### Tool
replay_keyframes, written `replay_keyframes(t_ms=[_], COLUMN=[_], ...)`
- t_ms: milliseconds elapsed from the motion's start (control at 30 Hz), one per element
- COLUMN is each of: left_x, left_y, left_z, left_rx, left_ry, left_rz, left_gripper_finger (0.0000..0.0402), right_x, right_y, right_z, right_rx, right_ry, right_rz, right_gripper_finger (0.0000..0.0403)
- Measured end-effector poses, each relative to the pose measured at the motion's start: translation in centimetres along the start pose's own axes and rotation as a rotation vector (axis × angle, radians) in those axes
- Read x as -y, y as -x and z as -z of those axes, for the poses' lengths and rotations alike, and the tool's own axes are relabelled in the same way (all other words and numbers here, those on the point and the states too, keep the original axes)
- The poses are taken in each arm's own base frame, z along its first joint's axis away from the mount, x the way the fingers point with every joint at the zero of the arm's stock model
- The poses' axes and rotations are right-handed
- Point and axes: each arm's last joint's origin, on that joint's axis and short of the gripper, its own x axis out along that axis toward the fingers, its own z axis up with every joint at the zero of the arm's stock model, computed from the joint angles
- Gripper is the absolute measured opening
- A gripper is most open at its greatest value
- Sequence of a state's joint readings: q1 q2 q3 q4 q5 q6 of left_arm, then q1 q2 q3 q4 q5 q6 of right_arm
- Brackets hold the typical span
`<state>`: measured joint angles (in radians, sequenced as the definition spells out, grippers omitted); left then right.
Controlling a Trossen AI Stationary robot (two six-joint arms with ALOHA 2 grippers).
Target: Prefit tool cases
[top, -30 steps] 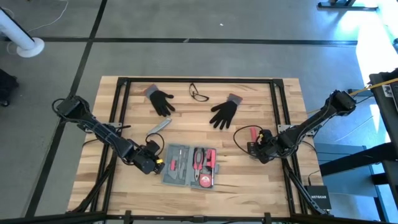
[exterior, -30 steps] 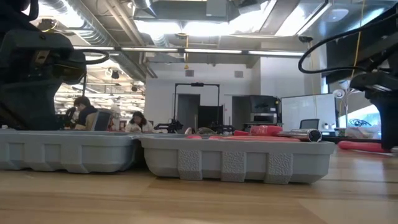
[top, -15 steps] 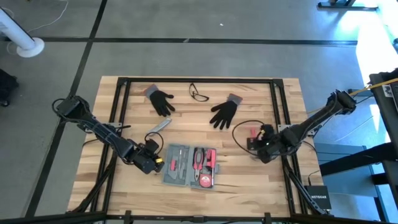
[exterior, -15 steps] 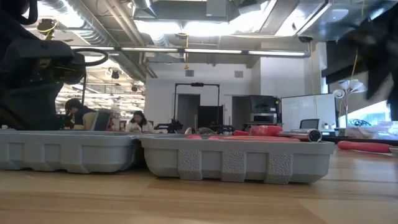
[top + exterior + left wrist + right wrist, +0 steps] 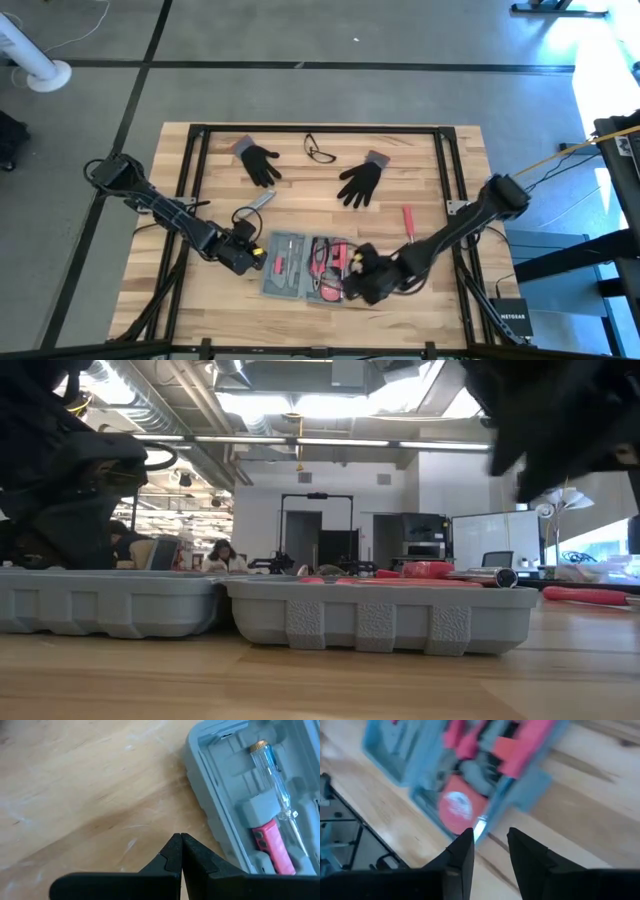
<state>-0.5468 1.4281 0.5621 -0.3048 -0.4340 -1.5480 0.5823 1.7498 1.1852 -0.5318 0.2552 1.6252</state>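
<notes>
High view: ribbed grey plastic case point(image 5: 305, 267) between closed left gripper point(image 5: 256, 257) and seemingly parted right gripper point(image 5: 356, 285)

Wooden table point(image 5: 460, 300) — case point(image 5: 290, 275), gloves point(image 5: 260, 162), glasses point(image 5: 320, 150)

Left gripper point(image 5: 180, 839) low, fingers pressed together — right gripper point(image 5: 490, 836) stretched inward, fingers parted, holding nothing.

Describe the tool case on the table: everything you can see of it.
The tool case is a flat blue-grey plastic tray, lying open near the table's front edge. Its moulded recesses hold red-handled tools and a clear-handled screwdriver. The shut left gripper sits by its left end, and the right gripper, fingers apart, is at its right end; contact is unclear.
</notes>
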Motion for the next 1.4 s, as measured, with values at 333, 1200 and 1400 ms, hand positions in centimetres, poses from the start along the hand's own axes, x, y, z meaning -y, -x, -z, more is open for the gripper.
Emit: replay_keyframes(t_ms=[333,1200,1400], left_x=[0.1,0.1,0.1], left_y=[0.0,0.2,0.2], left_z=[0.1,0.8,0.8], left_rx=[-0.015,-0.120,-0.118], left_ry=[-0.038,-0.152,-0.140], left_rz=[0.007,0.023,0.021], left_gripper_finger=[0.0000,0.0000,0.0000], right_x=[-3.5,-2.6,-2.3], right_y=[-2.5,-3.5,-4.8], right_z=[-0.8,-2.3,-2.4], right_rx=[0.016,-0.019,-0.040], right_ry=[-0.098,-0.103,-0.115], right_rz=[0.001,0.116,0.147], right_gripper_finger=[0.0118,0.0262,0.0239])
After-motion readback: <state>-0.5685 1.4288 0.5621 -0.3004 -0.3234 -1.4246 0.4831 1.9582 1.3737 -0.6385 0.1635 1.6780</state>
